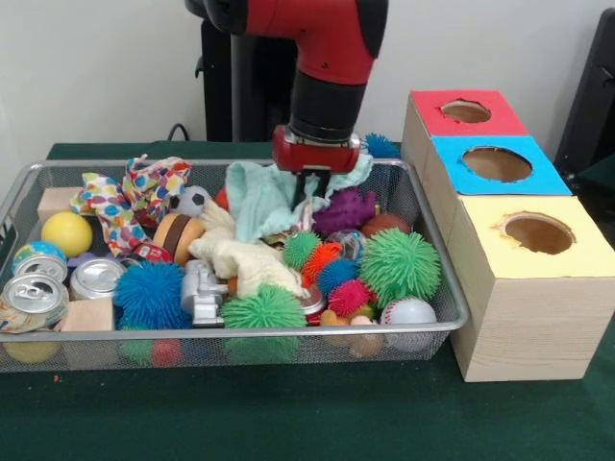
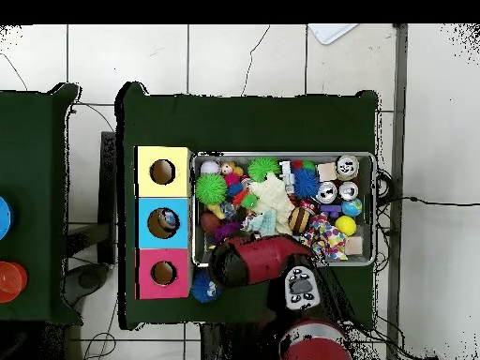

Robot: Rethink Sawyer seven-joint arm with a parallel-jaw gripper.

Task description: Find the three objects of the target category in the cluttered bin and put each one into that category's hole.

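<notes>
Front view, left to right: wide silver wire-mesh bin [image 1: 434, 252] heaped with cans, spiky balls and cloths; a clear creased plastic bottle visible, beside the brown football. Red-and-black gripper [image 1: 309, 184] is lowered at the bin's far side; whether it is apart or together, cannot tell. Bottles judged light, slippery, crushable: take mid-body, gently. Round hole in red-topped box [image 1: 466, 111] far right, empty.

A dark green table [image 1: 288, 413] is occupied by 1 wire-mesh bin [image 1: 452, 288] (toy-filled) and 3 wooden boxes [image 1: 528, 327] alongside.
</notes>
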